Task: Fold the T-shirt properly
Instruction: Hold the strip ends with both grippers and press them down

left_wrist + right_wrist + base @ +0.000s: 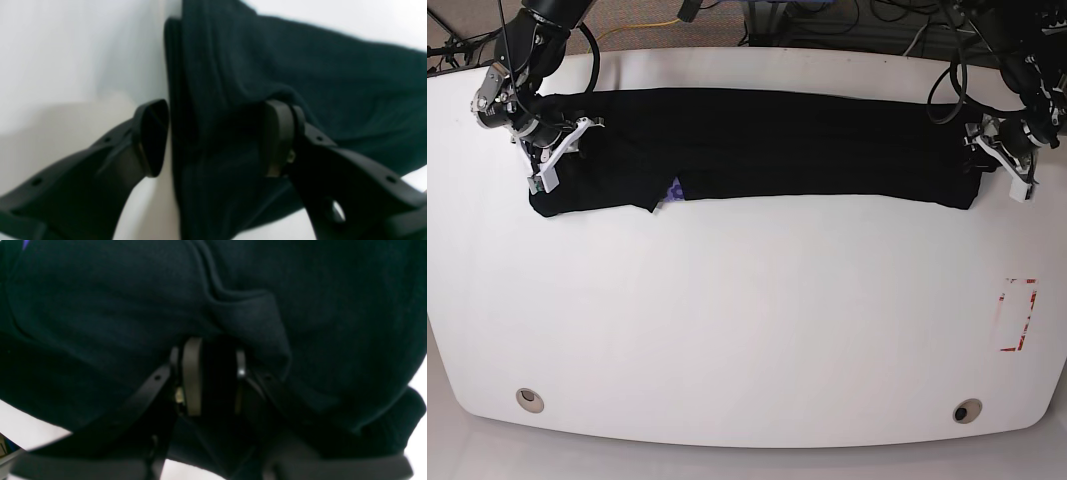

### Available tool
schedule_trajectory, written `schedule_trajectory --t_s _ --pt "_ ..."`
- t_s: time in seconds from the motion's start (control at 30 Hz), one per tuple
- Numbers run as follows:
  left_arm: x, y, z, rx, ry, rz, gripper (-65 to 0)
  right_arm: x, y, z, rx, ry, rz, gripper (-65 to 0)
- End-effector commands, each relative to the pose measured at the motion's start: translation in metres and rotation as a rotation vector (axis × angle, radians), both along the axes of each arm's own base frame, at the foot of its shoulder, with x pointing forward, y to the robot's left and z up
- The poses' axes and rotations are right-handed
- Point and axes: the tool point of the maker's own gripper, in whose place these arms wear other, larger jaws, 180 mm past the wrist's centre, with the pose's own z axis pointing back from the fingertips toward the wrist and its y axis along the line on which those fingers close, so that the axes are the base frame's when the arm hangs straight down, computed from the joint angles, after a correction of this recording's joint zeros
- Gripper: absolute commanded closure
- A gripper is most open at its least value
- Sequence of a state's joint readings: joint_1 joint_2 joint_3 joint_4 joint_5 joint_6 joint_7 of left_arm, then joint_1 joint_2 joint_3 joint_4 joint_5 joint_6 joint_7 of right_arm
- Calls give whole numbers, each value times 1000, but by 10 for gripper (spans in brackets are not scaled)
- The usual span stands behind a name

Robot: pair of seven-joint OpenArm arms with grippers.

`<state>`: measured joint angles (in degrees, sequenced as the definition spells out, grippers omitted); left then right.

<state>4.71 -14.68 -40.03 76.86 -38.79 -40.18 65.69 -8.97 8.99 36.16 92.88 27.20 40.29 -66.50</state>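
Left wrist: my left end effector (pixel 213 138) stands spread astride the T-shirt (pixel 267 100) edge; I'd seat deeper before closing. Right wrist: right end effector (pixel 213 376) pinches bunched black cloth. Base: the shirt lies as a long band across the table's (pixel 747 320) far side.

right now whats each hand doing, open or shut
Left hand: open, jaws straddling the edge of the T-shirt, not clamped.
Right hand: shut on the T-shirt.
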Motion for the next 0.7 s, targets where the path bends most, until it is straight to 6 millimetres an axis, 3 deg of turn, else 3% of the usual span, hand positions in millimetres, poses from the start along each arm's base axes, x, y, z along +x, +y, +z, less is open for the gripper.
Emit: schedule_trajectory --t_s 0.0,0.07,0.23,0.43,0.67 --pt "-8 5 -8 19 41 3 -372 -5 -3 -3 -19 33 2 -124" --pt "-6 5 -9 17 31 7 -319 -6 -2 -3 -18 33 2 -124" --pt "-7 6 -8 20 28 8 -42 -6 -2 -3 -16 35 2 -124" --pt "-5 7 -4 35 17 2 -36 -6 -2 -3 -16 35 2 -124" --pt "0 11 39 179 -80 -65 -36 -6 -2 -4 -19 36 2 -124"
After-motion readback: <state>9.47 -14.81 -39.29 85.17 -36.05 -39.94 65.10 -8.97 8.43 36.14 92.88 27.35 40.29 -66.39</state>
